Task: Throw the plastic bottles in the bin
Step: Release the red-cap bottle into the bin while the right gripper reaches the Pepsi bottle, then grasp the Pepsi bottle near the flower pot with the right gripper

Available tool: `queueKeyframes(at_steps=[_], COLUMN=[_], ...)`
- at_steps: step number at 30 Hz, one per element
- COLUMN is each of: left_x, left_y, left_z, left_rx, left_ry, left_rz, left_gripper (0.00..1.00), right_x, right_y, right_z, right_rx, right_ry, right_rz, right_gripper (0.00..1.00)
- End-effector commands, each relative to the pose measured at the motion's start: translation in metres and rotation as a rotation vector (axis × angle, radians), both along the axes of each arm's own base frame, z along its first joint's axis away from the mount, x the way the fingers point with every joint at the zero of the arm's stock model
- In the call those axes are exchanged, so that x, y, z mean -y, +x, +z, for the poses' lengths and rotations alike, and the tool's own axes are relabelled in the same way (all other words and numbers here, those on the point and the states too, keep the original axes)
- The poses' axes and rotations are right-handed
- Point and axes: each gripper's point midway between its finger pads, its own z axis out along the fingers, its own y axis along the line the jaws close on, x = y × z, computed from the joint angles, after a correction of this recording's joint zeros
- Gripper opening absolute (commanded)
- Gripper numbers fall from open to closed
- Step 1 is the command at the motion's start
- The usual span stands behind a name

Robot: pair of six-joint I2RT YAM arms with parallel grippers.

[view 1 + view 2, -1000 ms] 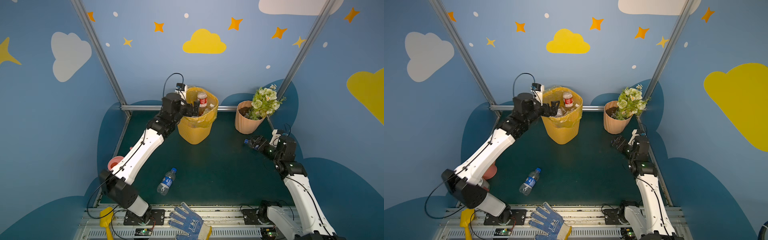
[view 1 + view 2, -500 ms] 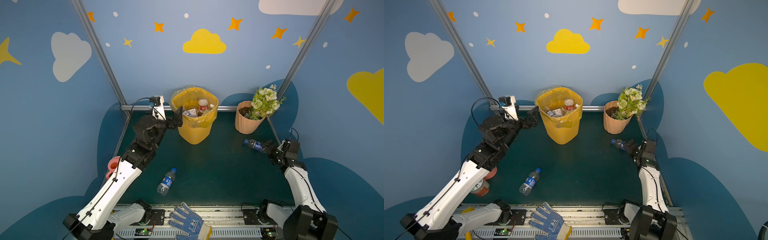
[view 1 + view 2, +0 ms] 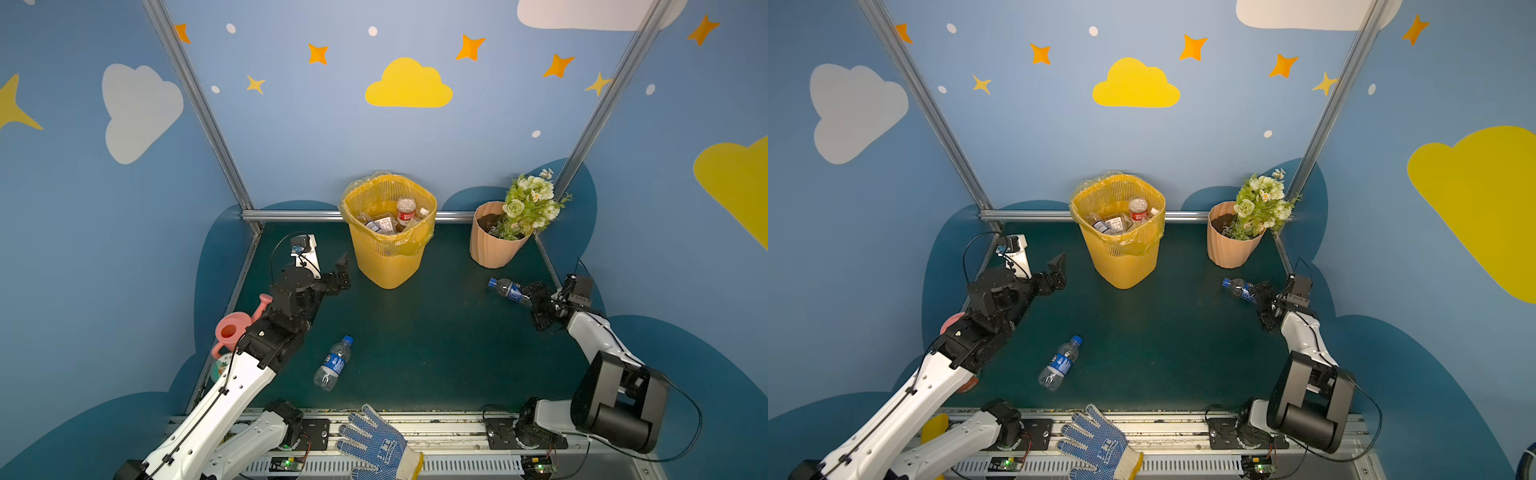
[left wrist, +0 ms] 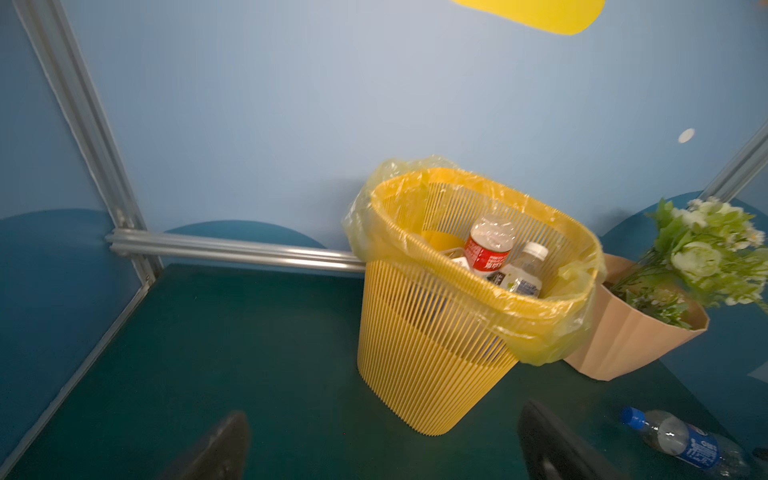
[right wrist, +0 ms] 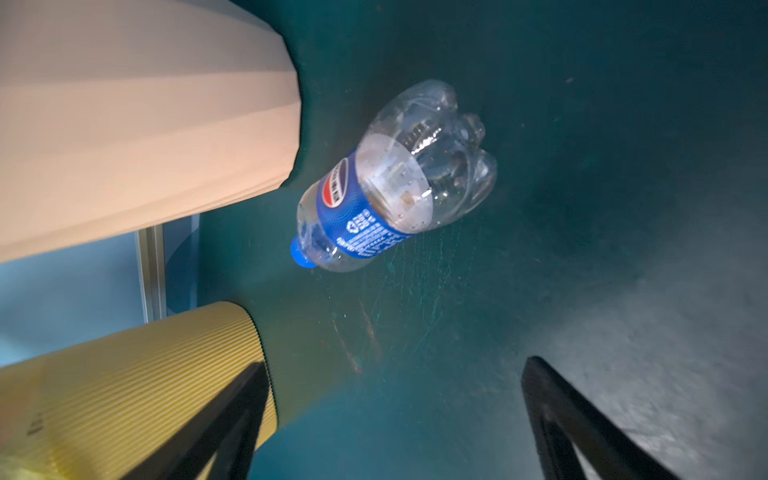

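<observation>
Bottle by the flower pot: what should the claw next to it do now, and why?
Probably ease the right gripper forward until its open jaws straddle the bottle. The bottle lies loose beside the flower pot, just ahead of the fingers, not yet held.

Both top views are evenly bright, lines bent toward the edges. Right wrist view dim, blurred, with pale glare on the tabletop (image 5: pixel 648 332).
</observation>
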Motion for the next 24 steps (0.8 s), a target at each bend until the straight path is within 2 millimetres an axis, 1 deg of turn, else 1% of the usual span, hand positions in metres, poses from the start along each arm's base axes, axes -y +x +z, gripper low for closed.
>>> queueKeyframes(at_steps=[1, 5, 7, 13, 18, 24], left_x=[-0.013, -0.021, -0.024, -0.027, -0.030, -0.035], left_y=[-0.008, -0.014, -0.016, -0.019, -0.021, -0.022], left_z=[-0.030, -0.046, -0.048, -0.053, -0.053, -0.055], left_rx=[-0.094, -0.127, -0.130, -0.135, -0.138, -0.134], left_ry=[0.001, 0.003, -0.001, -0.005, -0.006, -0.001], left_rz=[0.061, 0.089, 0.095, 0.104, 0.113, 0.130], left_gripper=[1.00, 1.00, 1.00, 1.00, 1.00, 1.00], right_x=[0.000, 0.001, 0.002, 0.001, 0.002, 0.005], right_y=[0.018, 0.030, 0.034, 0.048, 0.050, 0.056], right_z=[0.007, -0.002, -0.007, -0.015, -0.030, -0.035], right_rx=[0.025, -0.014, -0.039, -0.079, -0.141, -0.163], right_ry=[0.044, 0.051, 0.053, 0.058, 0.069, 0.061], right_rz=[-0.023, -0.040, -0.048, -0.040, -0.048, -0.053], right_gripper=[0.95, 0.95, 0.95, 0.95, 0.95, 0.95])
